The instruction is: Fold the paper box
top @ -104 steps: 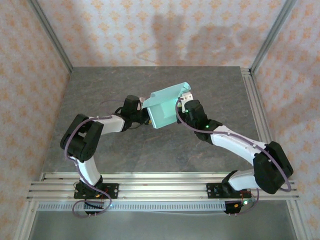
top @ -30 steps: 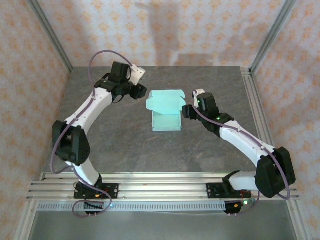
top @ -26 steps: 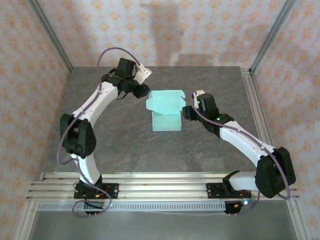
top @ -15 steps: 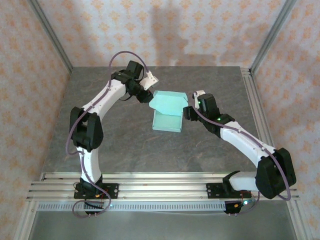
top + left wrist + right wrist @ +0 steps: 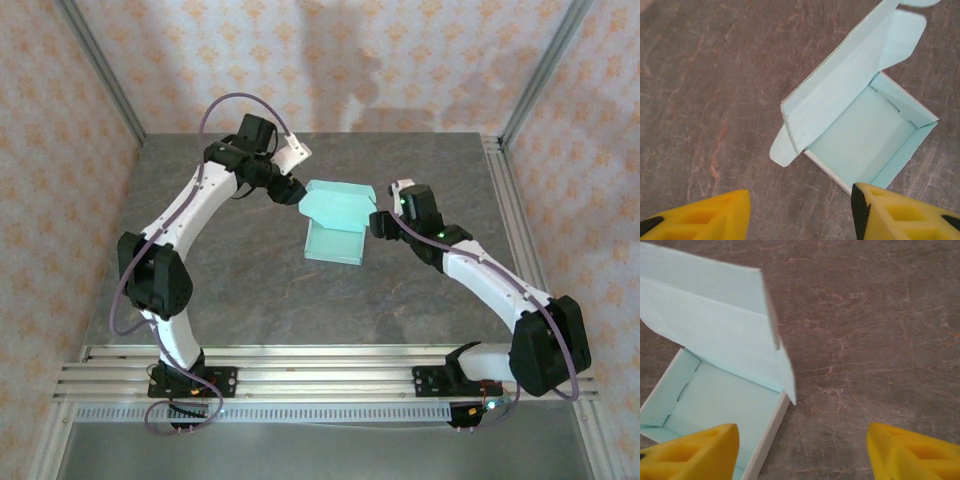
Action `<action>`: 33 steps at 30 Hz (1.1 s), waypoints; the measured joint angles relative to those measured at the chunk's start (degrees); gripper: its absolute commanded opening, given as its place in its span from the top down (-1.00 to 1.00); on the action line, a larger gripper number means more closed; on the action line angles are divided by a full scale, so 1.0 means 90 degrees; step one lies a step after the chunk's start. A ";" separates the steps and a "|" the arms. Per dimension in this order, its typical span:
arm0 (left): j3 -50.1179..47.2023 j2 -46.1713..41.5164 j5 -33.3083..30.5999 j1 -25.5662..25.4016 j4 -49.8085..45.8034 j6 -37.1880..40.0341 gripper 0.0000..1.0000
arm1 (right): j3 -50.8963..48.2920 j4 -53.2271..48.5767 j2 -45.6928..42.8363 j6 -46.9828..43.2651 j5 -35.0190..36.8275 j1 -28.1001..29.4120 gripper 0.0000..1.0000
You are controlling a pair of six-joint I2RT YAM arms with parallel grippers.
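Observation:
The paper box (image 5: 334,224) is pale mint card, sitting on the grey table with its tray formed and its lid standing up, half raised, at the far side. In the left wrist view the paper box (image 5: 860,130) lies ahead of my left gripper (image 5: 800,210), whose yellow fingers stand open over bare table, the right finger near the tray's corner. My left gripper (image 5: 296,192) is at the lid's left end. My right gripper (image 5: 376,222) is beside the box's right wall; in its wrist view the right gripper (image 5: 802,450) is open, above the wall of the paper box (image 5: 725,390).
The grey stone-patterned table (image 5: 250,290) is bounded by aluminium rails at the right (image 5: 515,220) and front (image 5: 320,370), with papered walls behind and at both sides. Bare table lies in front of the box.
My left arm rose to the lid's left end. The lid tilted over the tray and the box shifted slightly. My right gripper opened a lot.

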 measured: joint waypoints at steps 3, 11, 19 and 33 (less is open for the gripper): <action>-0.0192 -0.0066 0.0022 0.0000 0.0180 -0.0063 -0.19 | 0.0605 -0.0384 0.0381 -0.0291 -0.0355 -0.0364 -0.41; -0.1931 -0.1049 0.0070 0.0002 0.0991 -0.0729 -0.63 | 0.2703 -0.2081 0.1700 -0.1515 -0.1302 -0.0816 -0.31; -0.2854 -0.1906 0.0068 0.0002 0.1756 -0.1401 -1.00 | 0.4218 -0.3402 0.2868 -0.2375 -0.1749 -0.0835 -0.08; -0.3643 -0.2477 0.0095 0.0049 0.2633 -0.1953 -1.00 | 0.4947 -0.4187 0.3786 -0.2822 -0.2283 -0.0838 0.49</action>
